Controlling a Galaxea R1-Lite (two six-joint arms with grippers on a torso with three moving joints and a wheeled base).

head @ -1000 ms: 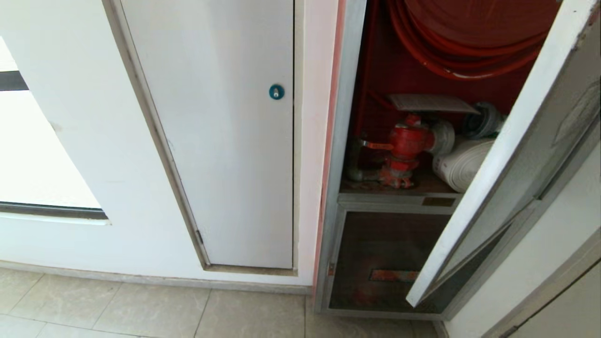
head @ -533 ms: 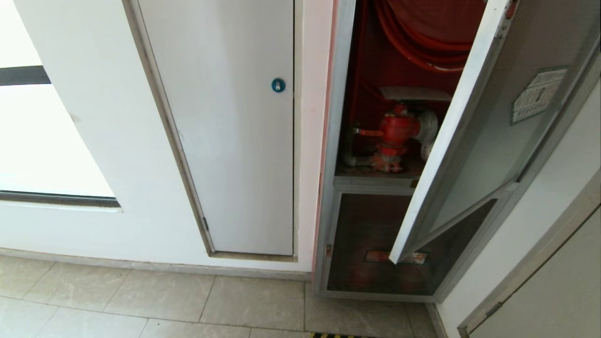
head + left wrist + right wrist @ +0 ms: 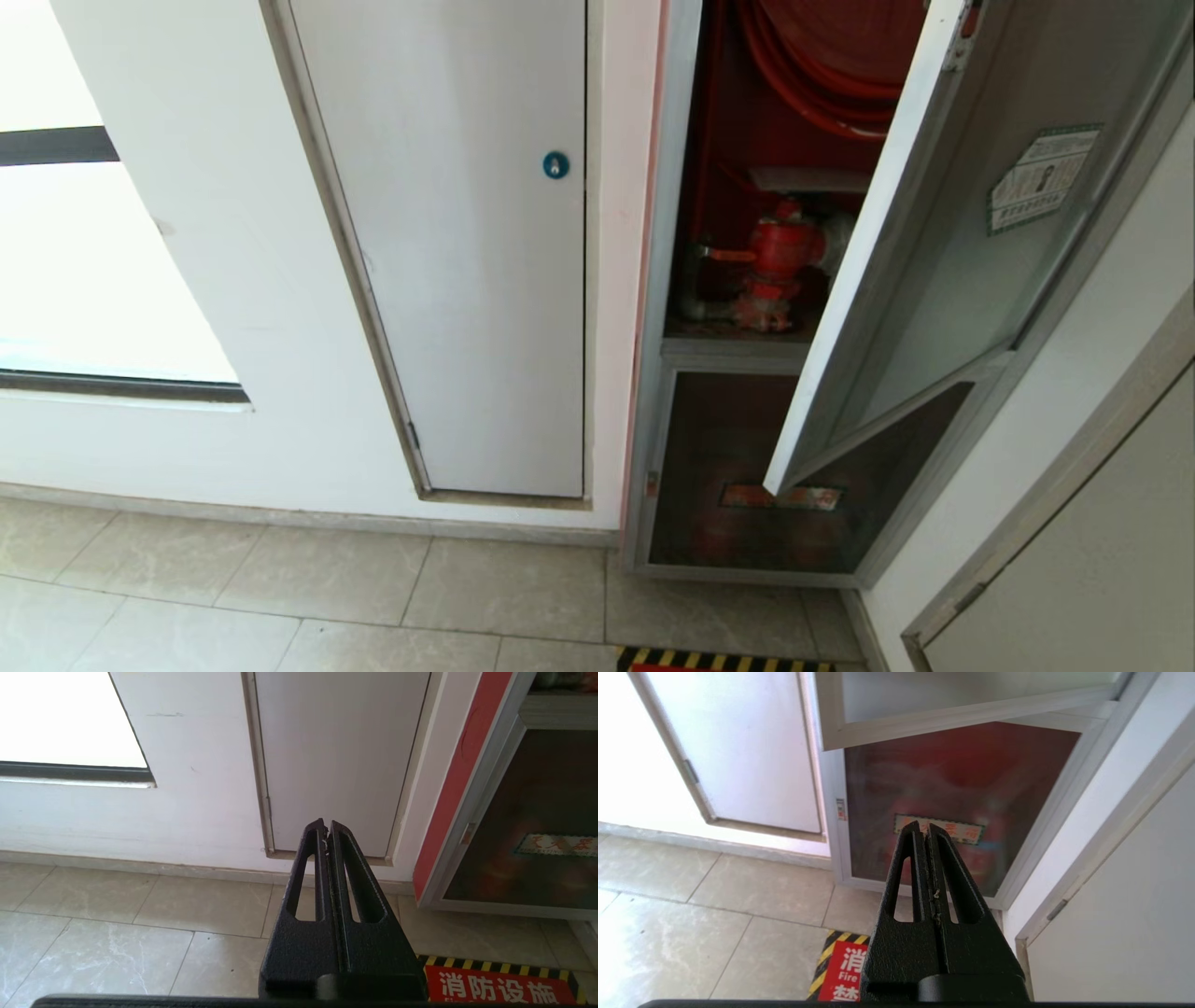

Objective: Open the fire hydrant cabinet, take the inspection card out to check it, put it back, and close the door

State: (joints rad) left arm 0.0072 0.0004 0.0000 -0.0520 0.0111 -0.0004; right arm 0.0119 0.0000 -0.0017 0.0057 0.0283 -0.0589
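- The tall silver aluminium-framed fire hydrant cabinet [image 3: 665, 280] with a red interior stands in the white wall, next to a plain white panel with a blue round lock [image 3: 485, 261].
- Its door [image 3: 943, 252], a large tinted-glass panel in a silver frame, hangs partly open, hinged on the cabinet's right edge; a green-edged sticker [image 3: 1041, 177] sits on the glass.
- Through the gap: coils of red hose [image 3: 803, 75] along the top edge, and a red valve [image 3: 775, 252] on the cabinet's shelf.
- The thin whitish inspection card [image 3: 803, 179] lies flat just above the valve (its right part hidden by the door).
- Under the shelf, a smaller dark glass panel with a red label strip [image 3: 738, 467] is shut.
- The left pincer [image 3: 327, 830] hangs over the tiled floor [image 3: 280, 597], fingers pressed together, holding nothing.
- The right pincer [image 3: 923, 830] points at the lower panel, fingers likewise together and empty.
- A red floor sign with black-and-yellow stripes [image 3: 843, 966] lies before the cabinet.
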